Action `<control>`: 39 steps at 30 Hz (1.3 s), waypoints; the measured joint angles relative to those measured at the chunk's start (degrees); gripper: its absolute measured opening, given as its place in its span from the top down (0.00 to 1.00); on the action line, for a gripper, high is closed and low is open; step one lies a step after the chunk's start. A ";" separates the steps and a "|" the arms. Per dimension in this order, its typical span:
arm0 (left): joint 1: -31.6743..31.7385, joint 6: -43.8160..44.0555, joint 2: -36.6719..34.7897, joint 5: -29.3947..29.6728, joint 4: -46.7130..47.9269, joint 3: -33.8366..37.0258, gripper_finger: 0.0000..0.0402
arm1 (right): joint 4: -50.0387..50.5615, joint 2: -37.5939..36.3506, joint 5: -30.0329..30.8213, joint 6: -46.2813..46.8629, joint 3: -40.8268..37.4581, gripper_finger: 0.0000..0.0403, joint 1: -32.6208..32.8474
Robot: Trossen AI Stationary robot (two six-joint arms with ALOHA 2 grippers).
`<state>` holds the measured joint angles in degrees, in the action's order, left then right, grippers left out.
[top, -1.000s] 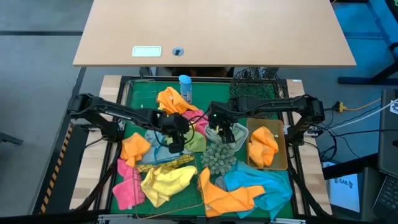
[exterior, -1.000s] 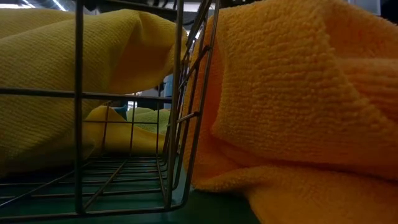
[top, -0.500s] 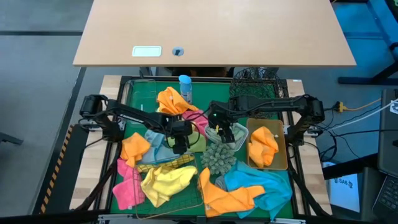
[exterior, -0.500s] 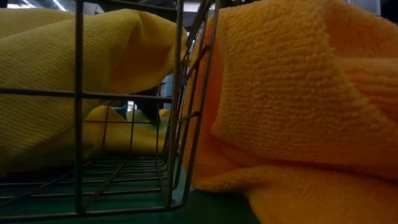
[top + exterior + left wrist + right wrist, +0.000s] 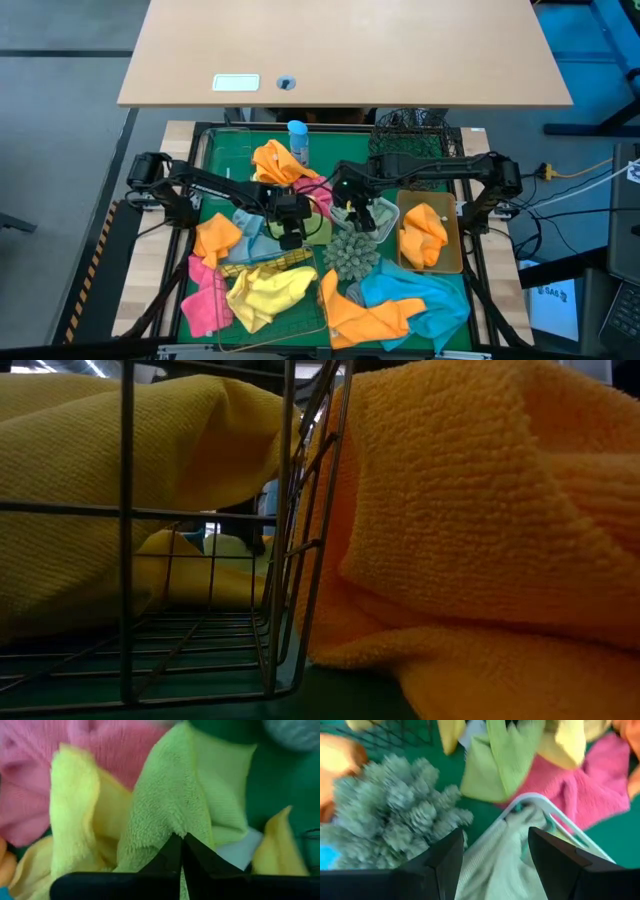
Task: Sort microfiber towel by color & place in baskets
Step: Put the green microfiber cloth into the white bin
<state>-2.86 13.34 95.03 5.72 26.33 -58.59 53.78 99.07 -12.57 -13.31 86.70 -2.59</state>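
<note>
A light green towel (image 5: 316, 227) lies mid-table, partly over a yellow towel (image 5: 75, 815) and beside a pink one (image 5: 100, 750). My left gripper (image 5: 291, 236) is down on the green towel (image 5: 190, 795), shut on it. My right gripper (image 5: 358, 214) hangs open above the white tray (image 5: 555, 812), which holds a pale towel (image 5: 500, 865); its fingers touch nothing. More towels lie about: orange (image 5: 280, 160), yellow (image 5: 268, 290), pink (image 5: 205, 300) and blue (image 5: 420, 300). My left gripper pinches a raised fold of the light green towel (image 5: 172, 822) between its two shut fingertips. The fingers come slanting down from above, from the table's left. The rest of the towel lies slack on the towels and the green mat beneath.
The spiky green ball (image 5: 350, 255) sits just near of the white tray. A tan tray (image 5: 455, 240) holds an orange towel (image 5: 422, 235). The black mesh basket (image 5: 410, 135) is far right, the gold wire basket (image 5: 200, 560) near centre, and the blue spray bottle (image 5: 297, 140) at the far edge.
My left gripper has come down and a little toward the table's right, onto the light green towel. The towels have kept their places.
</note>
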 joint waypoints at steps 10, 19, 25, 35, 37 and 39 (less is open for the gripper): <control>-1.35 -1.65 -1.43 2.56 0.00 -8.51 1.00 | -8.09 0.00 -3.58 0.01 -0.02 0.45 0.00; -1.45 -4.98 -3.18 6.34 0.45 -14.53 1.00 | -13.00 -0.06 -3.56 0.09 -0.04 0.45 -0.02; -1.50 -4.94 -3.18 6.90 0.89 -16.35 1.00 | -15.16 -0.31 -3.58 2.30 -0.01 0.45 -0.09; -1.50 -4.83 -3.18 7.24 0.16 -16.37 1.00 | -15.00 -0.20 -3.58 2.43 0.00 0.45 -0.07; -1.50 -4.90 -3.36 7.67 0.01 -16.37 1.00 | -15.07 -0.20 -3.55 2.53 0.00 0.45 -0.07; -1.63 -4.98 -3.66 8.80 0.00 -16.37 1.00 | -15.30 -0.17 -3.55 2.62 0.07 0.45 -0.07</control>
<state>-4.49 8.36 91.37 14.53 26.33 -74.96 38.48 98.89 -16.11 -10.69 86.76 -2.66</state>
